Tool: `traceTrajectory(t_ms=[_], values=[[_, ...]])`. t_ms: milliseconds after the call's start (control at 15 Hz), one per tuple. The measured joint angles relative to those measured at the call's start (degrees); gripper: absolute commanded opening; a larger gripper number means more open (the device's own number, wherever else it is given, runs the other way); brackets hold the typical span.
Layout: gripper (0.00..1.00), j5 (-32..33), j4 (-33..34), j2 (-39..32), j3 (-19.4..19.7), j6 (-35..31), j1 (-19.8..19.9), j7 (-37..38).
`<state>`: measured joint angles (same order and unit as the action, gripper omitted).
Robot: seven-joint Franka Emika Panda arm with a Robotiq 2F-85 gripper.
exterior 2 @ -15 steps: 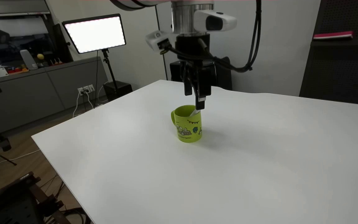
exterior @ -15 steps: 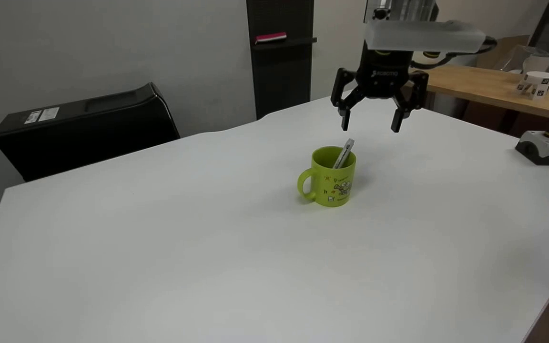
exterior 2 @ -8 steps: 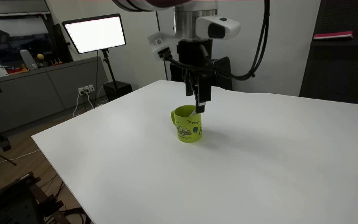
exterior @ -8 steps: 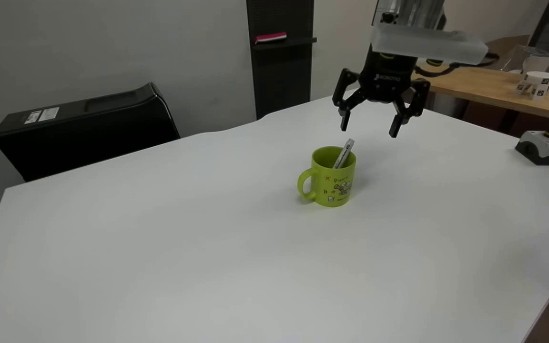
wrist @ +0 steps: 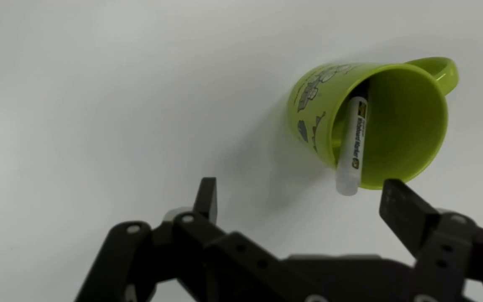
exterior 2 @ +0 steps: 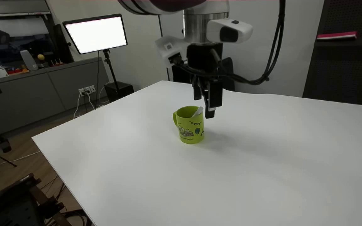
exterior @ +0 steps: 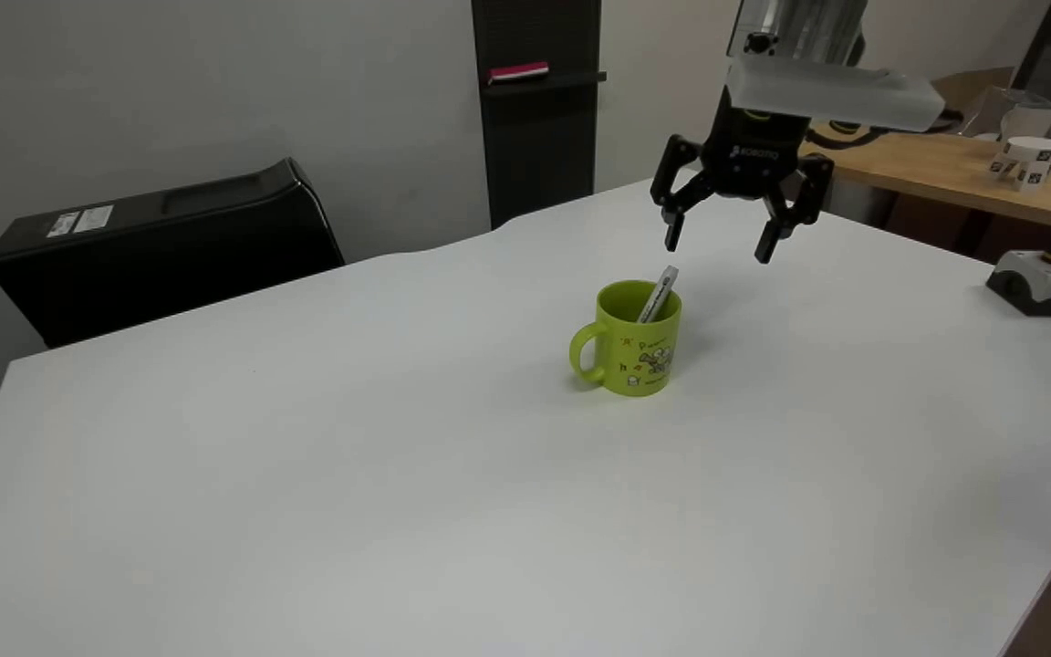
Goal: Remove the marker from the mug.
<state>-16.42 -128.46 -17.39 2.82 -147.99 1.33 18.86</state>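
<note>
The lime-green mug (exterior: pixel 621 360) stands upright on the white table; it also shows in the other exterior picture (exterior 2: pixel 190 130) and in the wrist view (wrist: pixel 325 98). The white marker (exterior: pixel 659 294) leans inside it, its plain end sticking out above the rim (exterior 2: pixel 197 112). In the wrist view the marker (wrist: pixel 354 140) lies against the mug wall, its dark cap end deep inside and mostly in shadow. My gripper (exterior: pixel 718 254) is open and empty, above and beside the mug. In the wrist view the marker's end is ahead of the gap between the fingertips (wrist: pixel 301 184), nearer the right finger.
The white table (exterior: pixel 306 474) bears the mug. A white and black button box (exterior: pixel 1047 283) sits at the table's edge. A black case (exterior: pixel 170 246) stands behind the table. A lit panel lamp (exterior 2: pixel 96 34) stands beyond. A cable (exterior 2: pixel 269 69) hangs from the arm.
My gripper has moved right and slightly down in both exterior views, staying open. The marker's top, covered by a finger before, now shows clear of it. The mug and marker have not moved.
</note>
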Motion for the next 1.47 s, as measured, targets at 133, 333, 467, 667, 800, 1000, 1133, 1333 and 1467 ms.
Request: traceTrajectory(t_ms=[133, 333, 467, 667, 800, 1000, 1133, 1333, 1467], values=[[1.0, 0.01, 0.19, -0.72, -0.11, -0.05, -0.04, -0.16], [1.0, 0.09, 0.73, -2.1, -0.37, -0.12, -0.25, -0.19], [1.0, 0.15, 1.28, -2.99, -0.5, -0.17, -0.41, -0.19], [1.0, 0.34, 2.01, -3.97, -0.57, -0.22, -0.52, -0.19], [1.0, 0.51, 2.41, -4.34, -0.57, -0.29, -0.52, -0.19], [1.0, 0.56, 3.03, -4.77, -0.57, -0.32, -0.52, -0.19], [0.75, 0.66, 3.27, -4.88, -0.56, -0.33, -0.52, -0.19], [0.6, 0.79, 3.45, -4.91, -0.56, -0.33, -0.54, -0.19], [0.45, 0.88, 3.52, -4.93, -0.57, -0.33, -0.57, -0.19]])
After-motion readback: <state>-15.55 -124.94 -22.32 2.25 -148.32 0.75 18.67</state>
